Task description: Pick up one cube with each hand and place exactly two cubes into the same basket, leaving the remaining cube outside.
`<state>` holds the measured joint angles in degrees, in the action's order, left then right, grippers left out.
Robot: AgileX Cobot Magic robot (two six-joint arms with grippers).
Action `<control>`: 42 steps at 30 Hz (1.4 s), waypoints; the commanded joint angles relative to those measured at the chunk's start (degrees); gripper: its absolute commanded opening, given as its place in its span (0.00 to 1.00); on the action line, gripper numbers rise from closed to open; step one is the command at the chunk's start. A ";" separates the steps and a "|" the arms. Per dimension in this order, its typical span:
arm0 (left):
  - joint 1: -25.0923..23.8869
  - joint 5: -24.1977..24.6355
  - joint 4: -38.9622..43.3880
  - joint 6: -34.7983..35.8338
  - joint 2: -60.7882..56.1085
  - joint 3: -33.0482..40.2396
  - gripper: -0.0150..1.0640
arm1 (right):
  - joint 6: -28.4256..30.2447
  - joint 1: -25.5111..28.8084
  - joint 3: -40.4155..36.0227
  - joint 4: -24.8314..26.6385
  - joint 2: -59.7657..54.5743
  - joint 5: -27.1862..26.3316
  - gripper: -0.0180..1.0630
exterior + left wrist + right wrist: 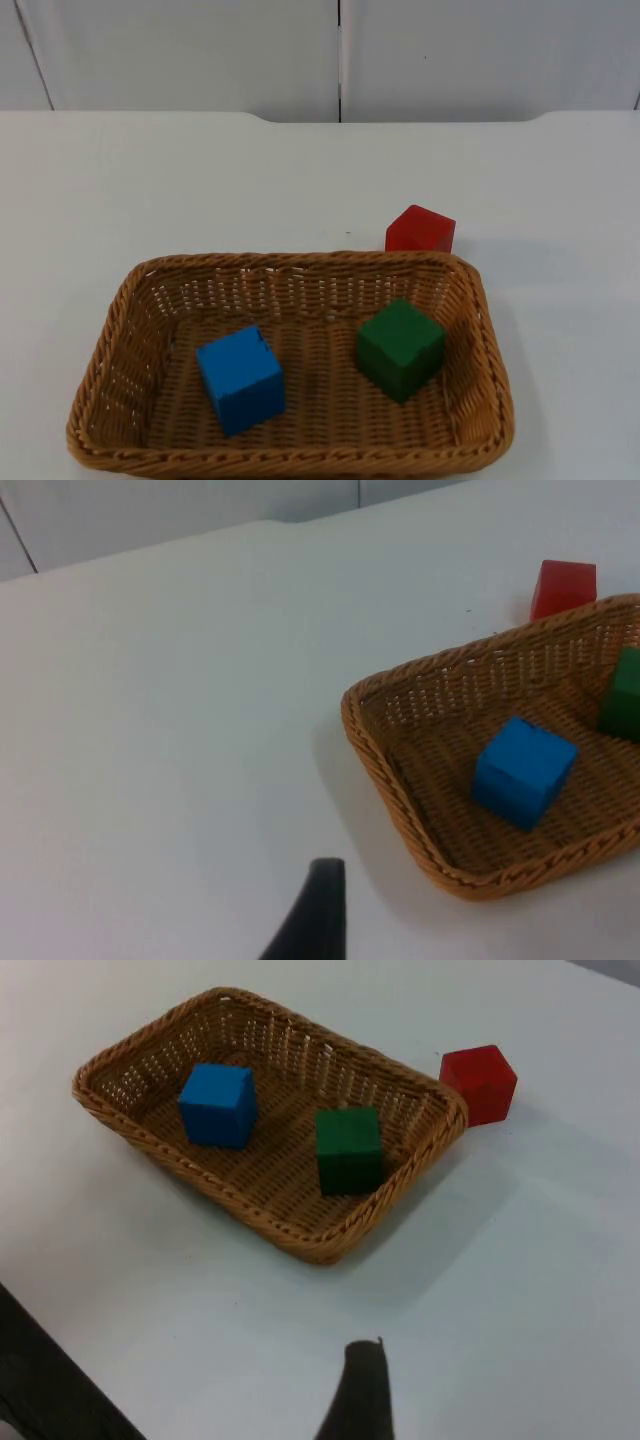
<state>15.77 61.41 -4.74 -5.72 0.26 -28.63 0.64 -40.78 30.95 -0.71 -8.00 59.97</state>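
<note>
A woven wicker basket (478, 300) sits at the front middle of the table. Inside it lie a blue cube (240, 379) on the left and a green cube (399, 348) on the right. A red cube (420, 230) rests on the table just behind the basket's far right corner, outside it. My left gripper (315, 912) hangs over bare table to the left of the basket (400, 780), away from the blue cube (523, 771). My right gripper (362, 1392) is held back over the table to the right of the basket (300, 1245), apart from the red cube (479, 1082).
The white table (150, 190) stretches around the basket on the left, right and behind. A grey partition wall (200, 50) closes the far edge. The table's dark front edge (50, 1380) lies near the basket's front rim.
</note>
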 commanded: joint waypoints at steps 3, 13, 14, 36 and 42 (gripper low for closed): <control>0.14 0.26 0.37 0.34 -0.26 0.18 0.80 | -0.18 0.12 -0.55 -0.05 0.34 0.76 0.63; 0.14 0.26 0.37 0.34 -0.26 0.18 0.80 | -0.18 0.12 -1.40 -0.05 0.34 1.93 0.63; 0.14 0.26 0.37 0.34 -0.26 0.18 0.80 | -0.18 0.12 -1.40 -0.05 0.34 1.93 0.63; 0.14 0.25 0.37 0.19 -0.26 0.18 0.80 | 0.20 0.15 -1.40 -0.63 8.00 1.91 0.63; 0.14 0.25 0.37 0.19 -0.26 0.18 0.99 | 0.90 0.12 -1.40 -0.31 8.00 1.91 0.63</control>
<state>15.77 61.76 -4.51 -5.72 0.26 -28.64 0.82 -40.78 29.59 -1.15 -0.22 61.99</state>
